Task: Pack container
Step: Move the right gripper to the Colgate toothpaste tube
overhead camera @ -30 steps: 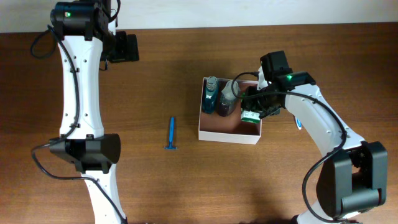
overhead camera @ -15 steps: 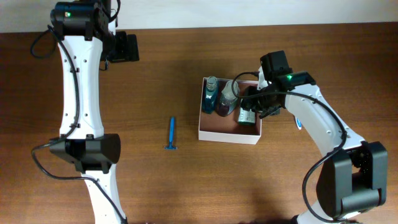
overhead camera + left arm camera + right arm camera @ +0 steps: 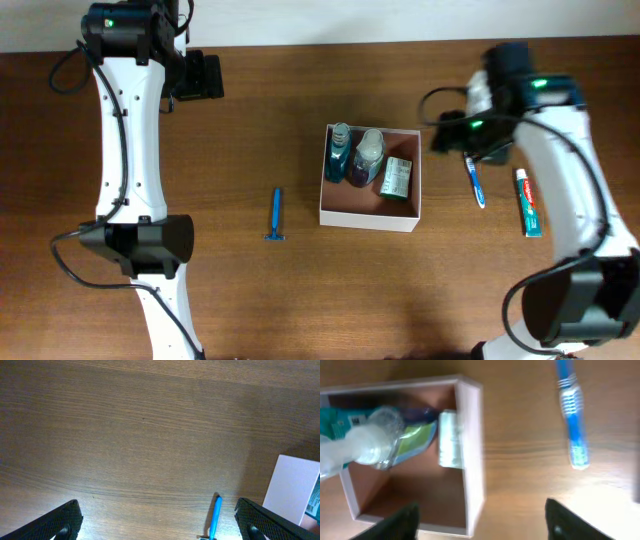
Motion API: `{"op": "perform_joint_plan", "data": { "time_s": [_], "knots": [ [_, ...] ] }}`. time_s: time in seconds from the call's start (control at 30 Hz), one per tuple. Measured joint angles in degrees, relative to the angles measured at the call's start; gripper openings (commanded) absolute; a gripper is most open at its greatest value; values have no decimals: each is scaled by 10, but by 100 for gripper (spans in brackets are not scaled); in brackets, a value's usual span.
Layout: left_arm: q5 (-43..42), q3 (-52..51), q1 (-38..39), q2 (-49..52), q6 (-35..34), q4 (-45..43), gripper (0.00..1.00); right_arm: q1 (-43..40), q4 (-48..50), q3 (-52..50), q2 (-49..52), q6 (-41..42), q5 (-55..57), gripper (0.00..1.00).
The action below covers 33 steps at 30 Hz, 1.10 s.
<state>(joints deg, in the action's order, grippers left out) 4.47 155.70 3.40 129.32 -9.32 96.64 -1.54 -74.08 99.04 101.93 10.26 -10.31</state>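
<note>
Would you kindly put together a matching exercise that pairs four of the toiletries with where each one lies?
Things:
1. razor
2. toothbrush
3. toothpaste tube
4. green and white carton

Places:
A. inside the container
B. on the table, at the far right
C. on the table, left of the container
D. on the table, between the container and the toothpaste tube

Pairs: 1-C, 2-D, 3-B, 4-A.
</note>
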Motion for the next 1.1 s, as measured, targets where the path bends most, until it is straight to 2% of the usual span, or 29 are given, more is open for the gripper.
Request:
{"op": "perform_joint_plan", "data": {
  "time_s": [0.03, 0.3, 0.73, 1.1],
  "knots": [
    [0, 0, 0, 0, 0, 0, 99, -14, -14, 13, -1, -14, 6, 100],
    [0, 0, 0, 0, 0, 0, 99, -102, -55, 30, -3, -104, 39, 99],
    [0, 0, 0, 0, 0, 0, 99, -179, -19, 30, 3, -191, 76, 99],
    [0, 0, 0, 0, 0, 0, 99, -225, 15, 28, 130, -229, 85, 99]
  ]
}}
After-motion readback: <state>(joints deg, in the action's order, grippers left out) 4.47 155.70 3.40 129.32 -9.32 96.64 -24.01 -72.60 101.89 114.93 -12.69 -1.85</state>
